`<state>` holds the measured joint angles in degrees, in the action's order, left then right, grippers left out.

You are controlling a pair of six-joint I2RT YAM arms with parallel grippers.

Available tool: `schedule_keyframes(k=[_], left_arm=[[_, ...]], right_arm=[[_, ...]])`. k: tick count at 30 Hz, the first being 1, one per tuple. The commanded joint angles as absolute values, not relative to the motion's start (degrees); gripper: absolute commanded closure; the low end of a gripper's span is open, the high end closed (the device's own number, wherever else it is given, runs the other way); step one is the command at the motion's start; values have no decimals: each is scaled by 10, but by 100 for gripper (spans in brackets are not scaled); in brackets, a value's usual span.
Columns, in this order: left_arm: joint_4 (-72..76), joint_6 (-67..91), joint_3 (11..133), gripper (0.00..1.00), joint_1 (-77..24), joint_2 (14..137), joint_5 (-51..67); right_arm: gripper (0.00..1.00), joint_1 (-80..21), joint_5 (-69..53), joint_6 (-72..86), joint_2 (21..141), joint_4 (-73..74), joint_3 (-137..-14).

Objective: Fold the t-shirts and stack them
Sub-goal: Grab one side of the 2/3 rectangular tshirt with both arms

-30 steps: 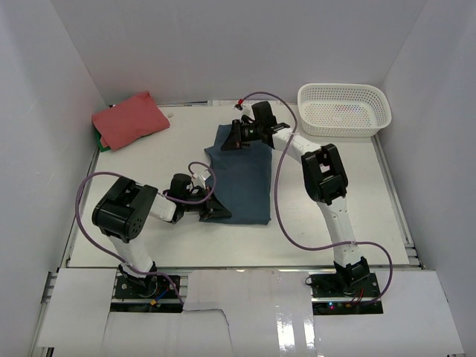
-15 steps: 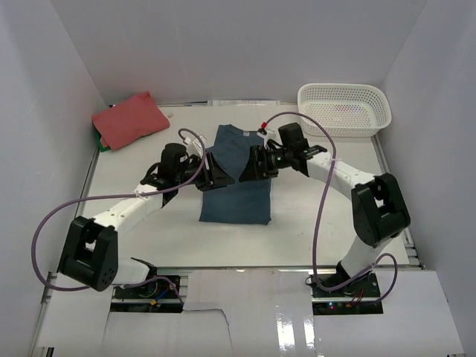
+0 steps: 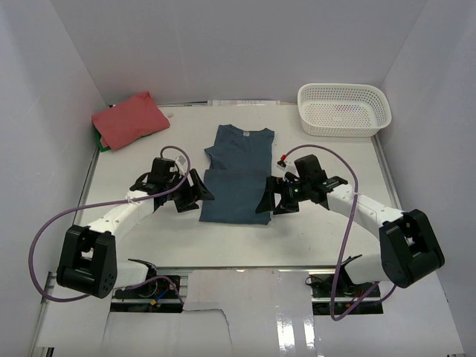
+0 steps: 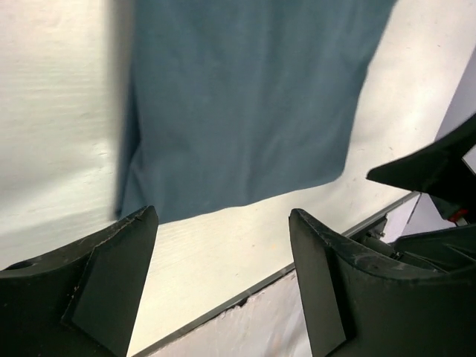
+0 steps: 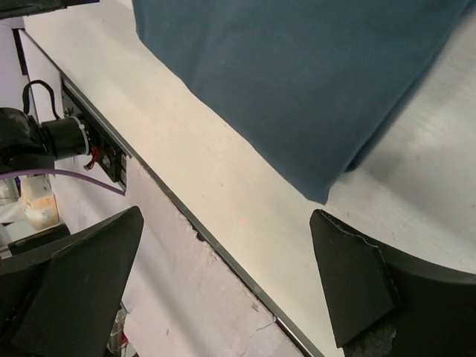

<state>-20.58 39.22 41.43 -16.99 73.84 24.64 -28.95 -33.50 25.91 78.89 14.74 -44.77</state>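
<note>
The dark teal-blue t-shirt lies flat in the middle of the table as a long rectangle, neck end away from the arms. The coral-red t-shirt sits folded at the back left. My left gripper is open just left of the teal shirt's near left corner and holds nothing. My right gripper is open at the near right corner, also holding nothing. In the left wrist view the teal shirt lies beyond my open left gripper. In the right wrist view its corner lies above my open right gripper.
A white lattice basket stands at the back right. Something green peeks out under the coral-red shirt. The table's near edge runs close below both grippers. White walls enclose the table on three sides.
Both grippers went from shut to open and let go of the teal shirt. They moved from its far end and near left hem to either side of its near end.
</note>
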Motion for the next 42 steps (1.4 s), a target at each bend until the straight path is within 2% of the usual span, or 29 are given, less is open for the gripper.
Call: schedule_keyframes(k=[1, 7, 8, 19, 27, 32, 36, 42], left_arm=[[-215, 389, 402, 18, -157, 715, 252], [-193, 390, 375, 18, -150, 729, 270], [-193, 389, 374, 18, -150, 731, 271], [-192, 380, 370, 18, -143, 737, 272], [-192, 380, 367, 18, -139, 745, 269], [-194, 378, 365, 18, -135, 744, 272], [-197, 373, 361, 18, -131, 744, 269], [-188, 368, 353, 18, -128, 752, 279]], right_arm=[[0, -291, -305, 284, 759, 160, -424], [0, -290, -304, 301, 780, 124, -372], [4, -291, -308, 306, 783, 113, -365], [15, -294, -296, 383, 831, -33, -309], [32, -305, -266, 410, 866, -89, -308], [52, -312, -256, 418, 887, -108, -312], [55, -315, -248, 414, 904, -107, -317], [68, -315, -239, 406, 903, -102, -316]])
